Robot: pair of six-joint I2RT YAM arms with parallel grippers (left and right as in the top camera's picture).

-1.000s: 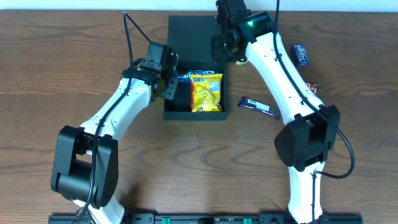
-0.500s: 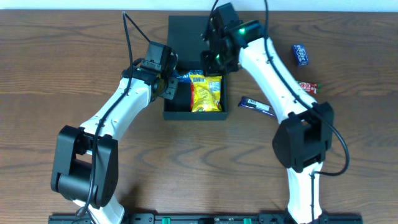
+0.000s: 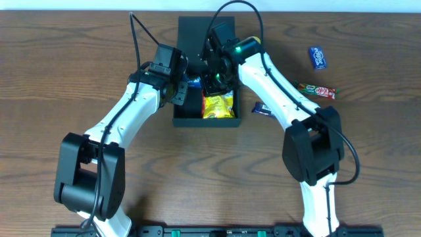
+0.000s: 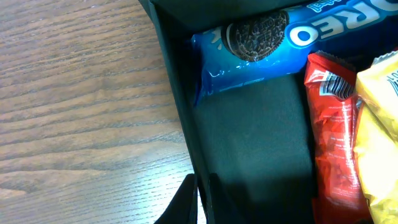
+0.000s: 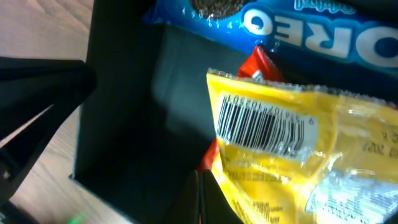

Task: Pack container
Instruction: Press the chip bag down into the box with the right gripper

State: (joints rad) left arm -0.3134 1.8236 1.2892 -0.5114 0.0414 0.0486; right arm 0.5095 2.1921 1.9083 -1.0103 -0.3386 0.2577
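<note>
The black container (image 3: 195, 37) lies open at the table's back middle, its flap lid folded away. Inside lie a blue Oreo packet (image 4: 273, 37), a red packet (image 4: 333, 137) and a yellow packet (image 3: 218, 105). My left gripper (image 3: 179, 92) is shut on the container's left wall (image 4: 177, 93), fingers astride it (image 4: 200, 199). My right gripper (image 3: 212, 81) hangs over the inside of the container, above the packets. In the right wrist view its fingers (image 5: 200, 199) are pressed together and empty, beside the yellow packet (image 5: 298, 155) and over the container floor (image 5: 137, 112).
To the right of the container lie a small blue packet (image 3: 318, 57), a red KitKat bar (image 3: 316, 89) and a dark blue bar (image 3: 262, 108) partly under my right arm. Bare wooden table (image 3: 79, 79) surrounds them.
My right arm has swung left and forward from the lid's right edge to above the packets in the container. The left arm has not moved.
</note>
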